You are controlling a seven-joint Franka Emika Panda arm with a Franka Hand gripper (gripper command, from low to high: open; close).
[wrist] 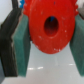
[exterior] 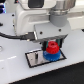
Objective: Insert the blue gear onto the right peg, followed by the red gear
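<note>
From my remote station, I see the pincer (exterior: 50, 44) clenched on the red gear (exterior: 51, 48), a little above the blue gear (exterior: 50, 56) on the base plate (exterior: 33, 59).

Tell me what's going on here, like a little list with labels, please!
Holding: the tool is shut on the red gear, its green pads squeezing both sides.
Red gear place: a little above the blue gear.
Blue gear place: on the grey base plate, at its end nearer the exterior view's right.
Peg: hidden under the gears, so I can't see it.
Red gear hole: dark, round, in the middle.
Job so far: blue gear down, red gear not let go yet.
</note>
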